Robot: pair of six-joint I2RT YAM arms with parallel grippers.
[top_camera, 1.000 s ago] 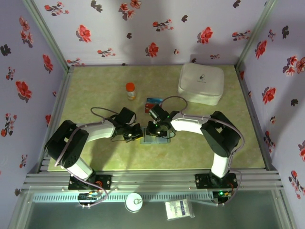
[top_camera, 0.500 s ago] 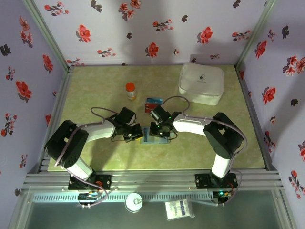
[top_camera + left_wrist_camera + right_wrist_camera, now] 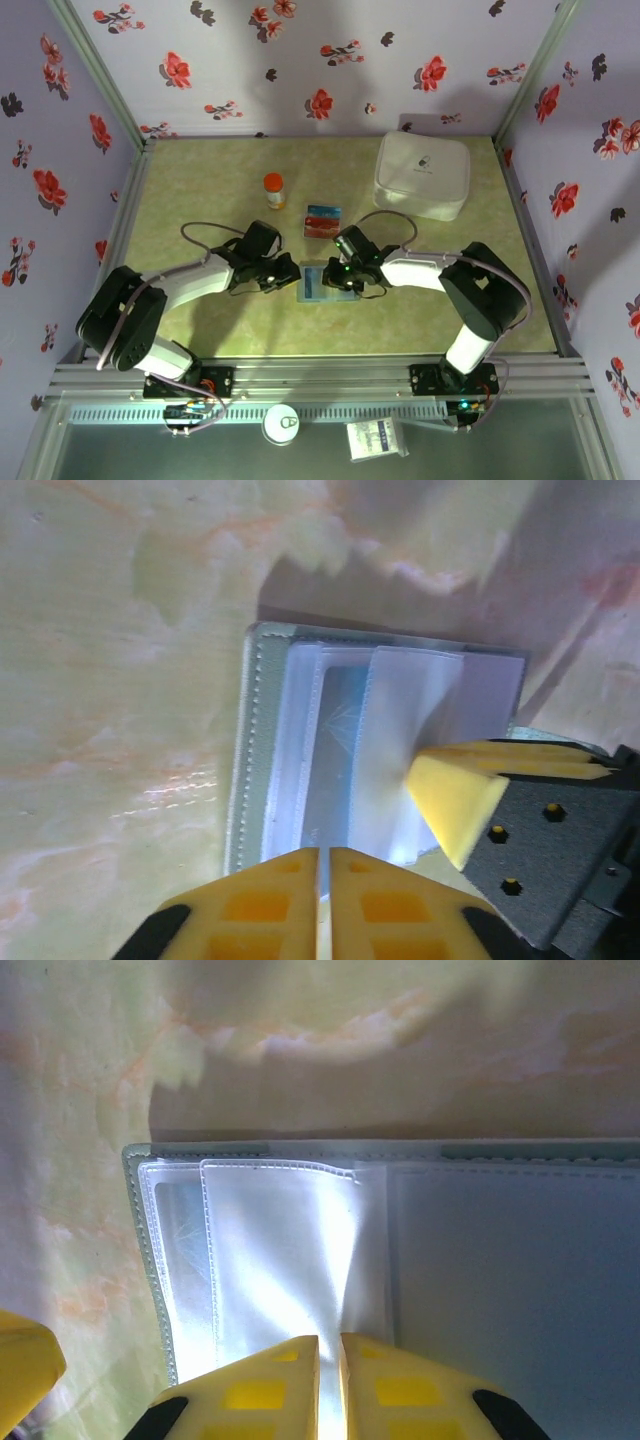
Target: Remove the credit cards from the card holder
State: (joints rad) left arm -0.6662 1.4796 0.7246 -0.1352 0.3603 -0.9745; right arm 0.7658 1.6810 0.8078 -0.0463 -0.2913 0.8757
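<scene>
The grey-blue folding card holder (image 3: pixel 314 284) is laid open on the table (image 3: pixel 200 190) between left claw (image 3: pixel 320 865) and right claw (image 3: pixel 330 1355), both closed together. One red and one blue card (image 3: pixel 322 220) are out; a blue card (image 3: pixel 335 730) is left sleeved.

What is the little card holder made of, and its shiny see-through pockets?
The card holder looks like soft fabric or fake leather. It is grey-green and dull, with stitching along its edge. Its pockets look like thin clear plastic: they are glossy, glare in the light, and you can see through them.
</scene>
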